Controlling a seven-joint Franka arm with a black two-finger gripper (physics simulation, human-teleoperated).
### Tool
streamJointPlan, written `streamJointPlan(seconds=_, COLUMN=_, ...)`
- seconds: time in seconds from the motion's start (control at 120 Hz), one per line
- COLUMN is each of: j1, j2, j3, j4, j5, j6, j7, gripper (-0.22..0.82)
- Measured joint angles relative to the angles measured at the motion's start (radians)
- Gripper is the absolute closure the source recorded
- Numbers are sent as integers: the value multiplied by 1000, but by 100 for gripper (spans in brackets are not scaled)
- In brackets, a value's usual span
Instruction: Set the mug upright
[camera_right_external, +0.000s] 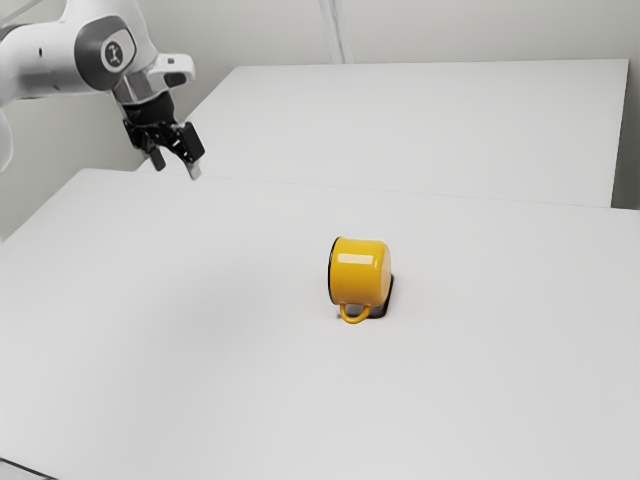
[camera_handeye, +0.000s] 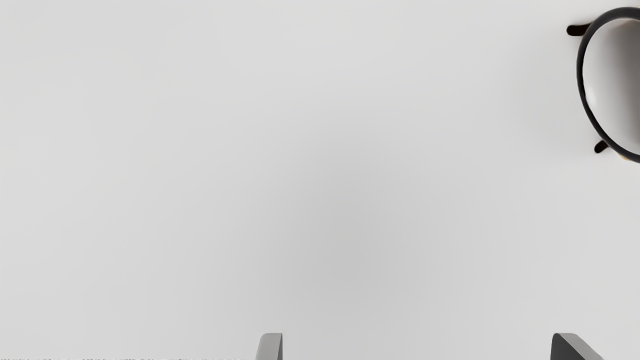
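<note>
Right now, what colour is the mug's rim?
The rim is black, clearest in the wrist view.

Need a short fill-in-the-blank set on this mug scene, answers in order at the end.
1. The color of the mug is ____.
2. Rather than standing upright, the mug lies on its ____.
3. Of left and right, its rim faces the exterior view's ____.
4. The gripper is not shut but ____.

Missing words: yellow; side; left; open.
</note>
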Motion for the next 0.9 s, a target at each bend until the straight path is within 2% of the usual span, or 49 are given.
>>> streamJointPlan(seconds=0.267, j1=-23, j2=-20, j3=5, j4=-82, j5=-59, j6=24, j7=-3, gripper=2)
streamJointPlan(seconds=0.525, j1=-62, j2=-13, j3=9, j4=-165, j5=-240, j6=91, j7=-46, gripper=2)
streamJointPlan(seconds=0.675, j1=-81, j2=-12, j3=40, j4=-221, j5=-389, j6=106, j7=-69, gripper=2)
streamJointPlan(seconds=0.9, j1=-75, j2=65, j3=66, j4=-226, j5=-604, j6=91, j7=-79, gripper=2)
